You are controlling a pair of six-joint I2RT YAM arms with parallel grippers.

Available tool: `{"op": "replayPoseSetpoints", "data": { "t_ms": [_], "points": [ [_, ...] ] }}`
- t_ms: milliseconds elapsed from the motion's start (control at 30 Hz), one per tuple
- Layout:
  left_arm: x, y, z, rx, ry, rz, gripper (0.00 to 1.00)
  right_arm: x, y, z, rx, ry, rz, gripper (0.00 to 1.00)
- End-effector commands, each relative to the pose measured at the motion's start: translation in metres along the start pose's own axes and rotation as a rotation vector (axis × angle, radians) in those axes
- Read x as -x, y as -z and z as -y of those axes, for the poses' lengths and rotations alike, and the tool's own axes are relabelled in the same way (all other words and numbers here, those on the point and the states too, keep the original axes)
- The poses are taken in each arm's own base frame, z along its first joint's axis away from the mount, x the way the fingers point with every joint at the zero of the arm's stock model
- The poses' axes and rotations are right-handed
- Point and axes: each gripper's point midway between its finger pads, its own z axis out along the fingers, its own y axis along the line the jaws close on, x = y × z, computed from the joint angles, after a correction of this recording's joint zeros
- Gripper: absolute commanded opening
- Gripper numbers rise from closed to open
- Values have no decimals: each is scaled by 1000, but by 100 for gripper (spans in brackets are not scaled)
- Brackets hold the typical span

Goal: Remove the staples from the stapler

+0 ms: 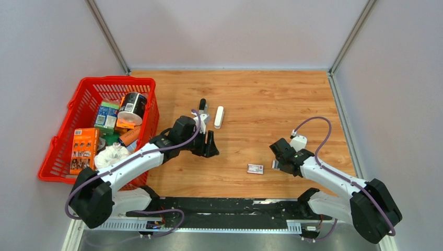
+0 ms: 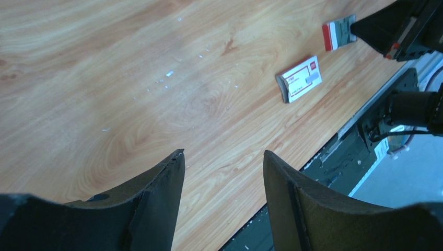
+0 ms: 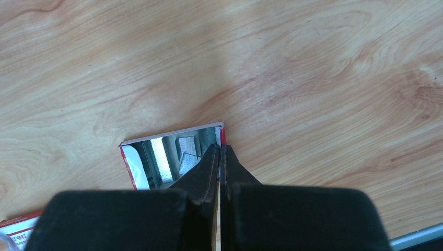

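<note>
Reaching over the table, stapler lying apart

The left arm stretched from its base toward the middle of the table [image 1: 271,94], wrist bent down. The left claw [image 2: 224,157] hung released above bare wood, fingers spread wide and gripping nothing. The right arm angled left and low, and the right claw [image 3: 220,149] was clenched on the edge of a red-edged silvery piece [image 3: 167,154]. A red-and-white box [image 1: 255,168] lay just left of it. The stapler [image 1: 219,116] lay on the far side of the left claw, touched by neither claw.

The right pincer [image 3: 220,150] hides part of the shiny tray [image 3: 162,157]; the red-and-white box [image 3: 15,231] is cropped.
</note>
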Motion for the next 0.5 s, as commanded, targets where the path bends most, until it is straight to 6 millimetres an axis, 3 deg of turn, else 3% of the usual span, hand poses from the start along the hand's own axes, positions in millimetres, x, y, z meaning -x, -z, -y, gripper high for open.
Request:
{"op": "replayPoseSetpoints", "data": {
  "t_ms": [0, 367, 467],
  "points": [
    [-15, -14, 7, -22, -24, -47, 64, -4, 4, -18, 88, 1, -29, 0],
    [-43, -42, 10, -15, -18, -141, 57, -17, 12, -21, 119, 66, -58, 0],
    [-50, -50, 12, -25, -15, -174, 49, -19, 13, -22, 120, 78, -62, 0]
  ]
}}
